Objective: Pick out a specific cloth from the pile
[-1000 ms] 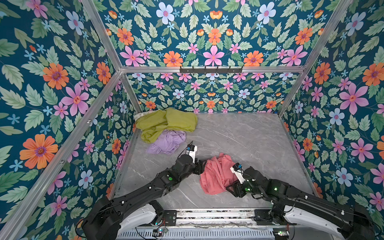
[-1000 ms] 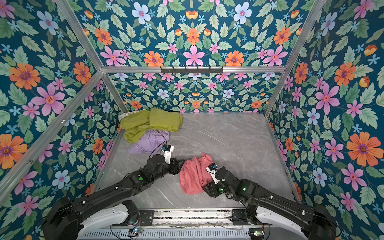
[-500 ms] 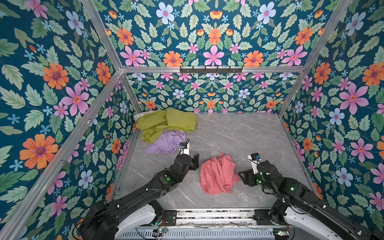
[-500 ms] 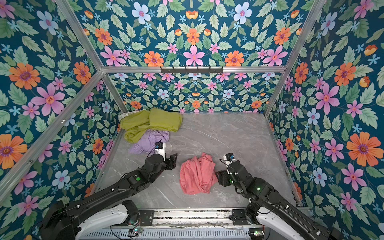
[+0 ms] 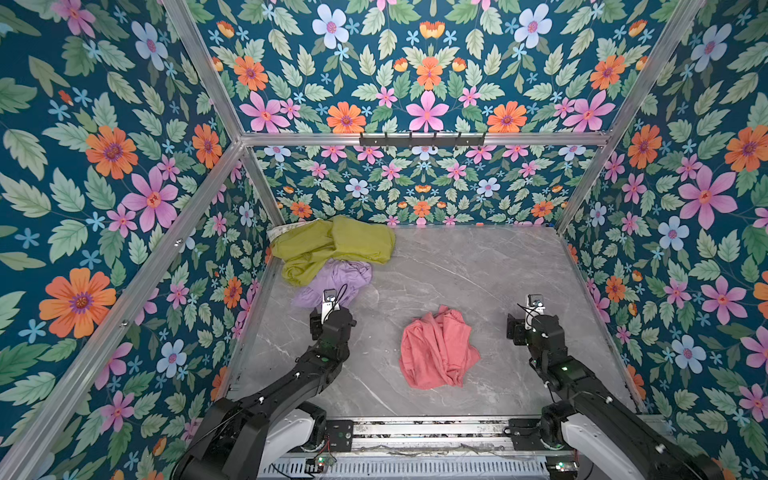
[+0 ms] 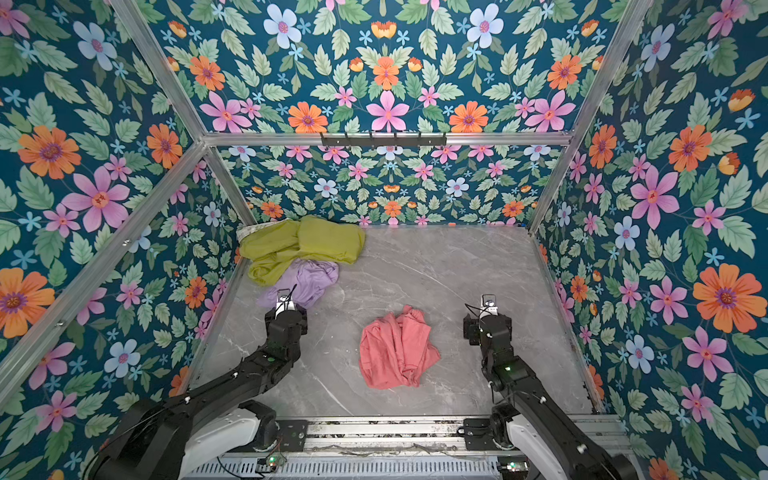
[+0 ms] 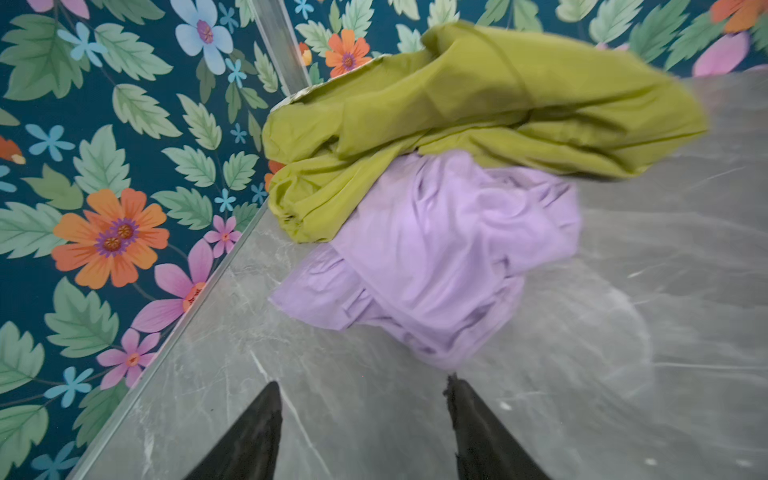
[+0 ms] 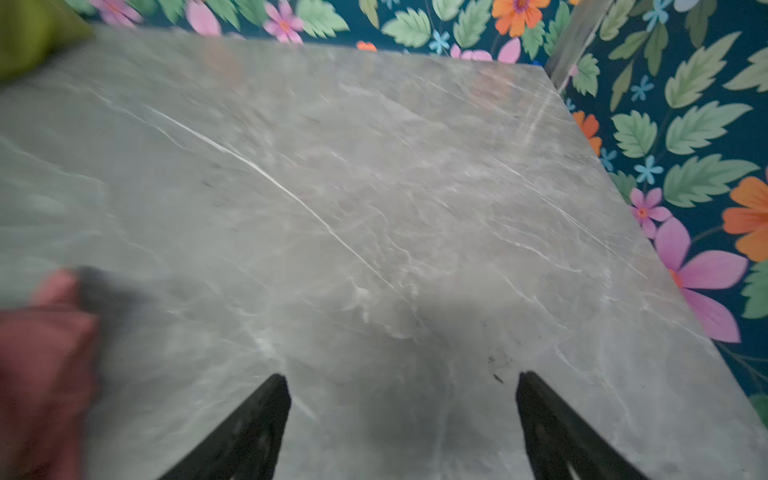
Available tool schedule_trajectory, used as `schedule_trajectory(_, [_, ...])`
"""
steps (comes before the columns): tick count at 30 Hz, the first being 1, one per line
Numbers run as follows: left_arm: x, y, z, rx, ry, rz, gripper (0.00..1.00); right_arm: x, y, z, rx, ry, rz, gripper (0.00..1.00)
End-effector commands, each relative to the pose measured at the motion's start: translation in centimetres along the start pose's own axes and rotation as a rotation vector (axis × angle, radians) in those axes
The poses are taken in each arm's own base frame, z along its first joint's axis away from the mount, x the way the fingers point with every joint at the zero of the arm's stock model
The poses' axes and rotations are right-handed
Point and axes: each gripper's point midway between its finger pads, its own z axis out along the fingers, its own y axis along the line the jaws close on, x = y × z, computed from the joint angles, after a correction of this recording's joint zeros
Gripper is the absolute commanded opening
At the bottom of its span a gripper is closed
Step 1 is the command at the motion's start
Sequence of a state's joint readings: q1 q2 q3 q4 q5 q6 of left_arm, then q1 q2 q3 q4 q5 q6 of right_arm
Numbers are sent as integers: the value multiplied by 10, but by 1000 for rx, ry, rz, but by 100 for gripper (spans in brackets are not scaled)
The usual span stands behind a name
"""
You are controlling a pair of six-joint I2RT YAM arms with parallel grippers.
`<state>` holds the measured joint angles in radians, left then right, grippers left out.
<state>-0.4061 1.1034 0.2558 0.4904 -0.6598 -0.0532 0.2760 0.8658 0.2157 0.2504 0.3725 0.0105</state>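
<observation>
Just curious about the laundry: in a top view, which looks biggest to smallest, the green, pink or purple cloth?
1-2. olive-green cloth, salmon-pink cloth: too alike to rank.
3. lavender cloth, partly hidden.

So the cloth (image 5: 438, 349) sits by itself on the table (image 5: 478, 266), front and middle, well apart from the pile (image 5: 332, 257), which is tucked into the back left corner against the walls. In the pile, the rear cloth (image 5: 336, 243) overlaps the back edge of the front cloth (image 5: 340, 280). The left gripper (image 7: 361, 382) is just in front of the pile. The right gripper (image 8: 401, 376) is off to the right of the cloth.
</observation>
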Motion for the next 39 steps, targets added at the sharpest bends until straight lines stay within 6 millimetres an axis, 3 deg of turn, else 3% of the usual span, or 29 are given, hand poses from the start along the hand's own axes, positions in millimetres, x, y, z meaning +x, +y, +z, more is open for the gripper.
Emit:
schedule_trajectory(1, [-31, 3, 14, 24, -120, -21, 65, -72, -26, -4, 125, -360, 57, 87])
schedule_trajectory(5, [-17, 14, 37, 38, -95, -46, 64, -61, -37, 20, 114, -304, 141, 85])
schedule_trajectory(15, [-32, 20, 61, 118, -175, -99, 59, -42, -28, 48, 66, -275, 146, 86])
schedule_trajectory(21, [-34, 33, 56, 149, -218, -239, 59, -34, -30, 63, 62, -235, 168, 87])
schedule_trajectory(24, [-29, 18, 62, 212, -224, -208, 57, -32, -27, 71, 46, -179, 160, 87])
schedule_trajectory(25, [-26, 20, 64, 192, -239, -225, 57, -31, -29, 74, 31, -164, 176, 97])
schedule_trajectory(27, [-23, 26, 72, 146, -255, -245, 62, -31, -32, 78, 6, -147, 201, 99])
schedule_trajectory(28, [-14, 22, 79, 149, -177, -234, 68, -29, -31, 79, -5, -124, 207, 99])
schedule_trajectory(29, [-17, 21, 80, 136, -174, -228, 92, -29, -32, 80, -1, -129, 207, 99])
schedule_trajectory(30, [-22, 23, 79, 126, -216, -227, 100, -30, -33, 80, -1, -134, 208, 99])
schedule_trajectory(34, [-21, 23, 78, 126, -215, -223, 100, -29, -32, 79, -2, -126, 208, 99])
schedule_trajectory(36, [-20, 5, 79, 183, -187, -163, 100, -29, -32, 80, -1, -128, 207, 99])
schedule_trajectory(39, [-19, 0, 82, 228, -172, -165, 100, -29, -32, 80, -1, -125, 207, 99])
